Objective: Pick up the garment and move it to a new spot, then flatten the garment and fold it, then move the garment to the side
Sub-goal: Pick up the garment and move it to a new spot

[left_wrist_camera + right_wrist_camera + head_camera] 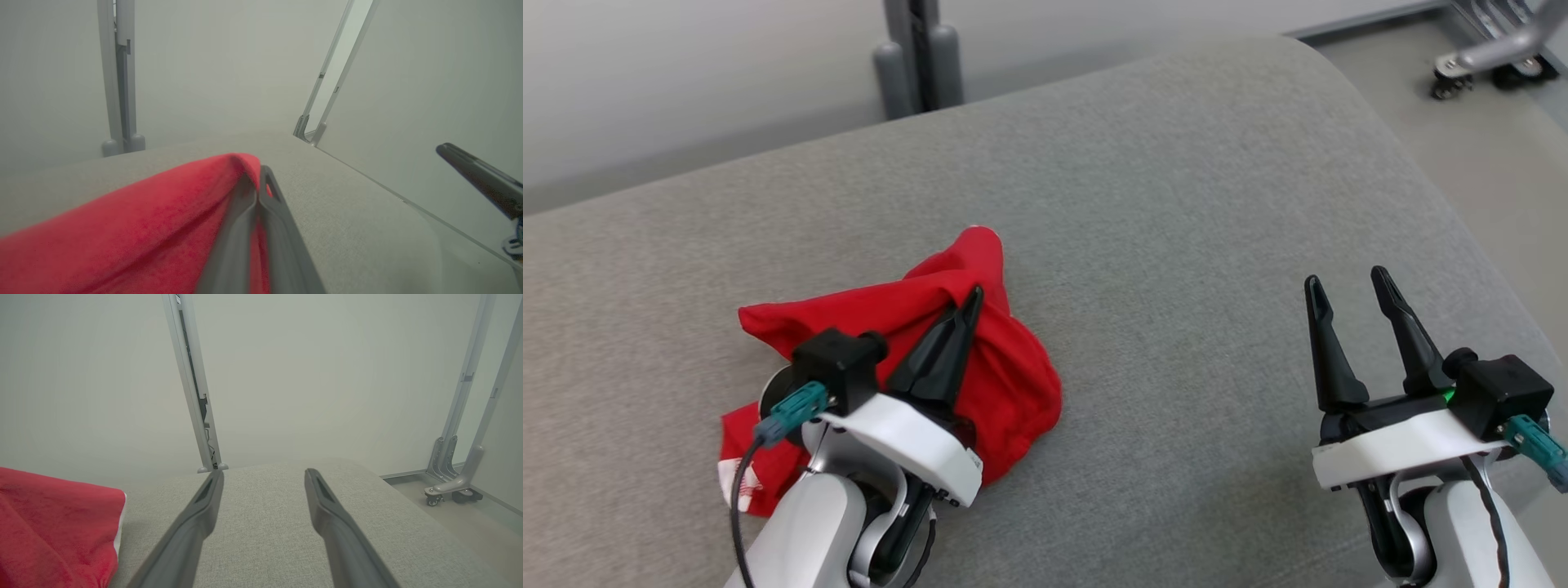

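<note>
The red garment [1013, 376] is lying crumpled on the grey fabric-covered surface [1176, 204], sitting at about 8 o'clock from the middle of the head view, with a small white print showing on its edge at 7 o'clock. The left tool [974, 298] is reaching over the heap from 6 o'clock and is clenched on a fold of the garment: in the left wrist view its two dark fingers [278, 220] are pressing together with red cloth caught between them, and the cloth is bunching into a ridge that is running off toward 8 o'clock. The rest of the garment is resting on the surface under and around the left wrist. The right tool [1347, 282] is hovering well apart from the garment at about 4 o'clock in the head view, released, its fingers standing spread and pointing toward 12 o'clock with bare grey fabric showing between them; nothing is sitting in its grip. In the right wrist view the garment's edge is showing at 8 o'clock, clear of those fingers. Beyond the surface's far edge a grey post [923, 57] is standing at 11 o'clock, and a wheeled metal foot [1494, 57] is resting on the floor [1486, 163] at 2 o'clock.
</note>
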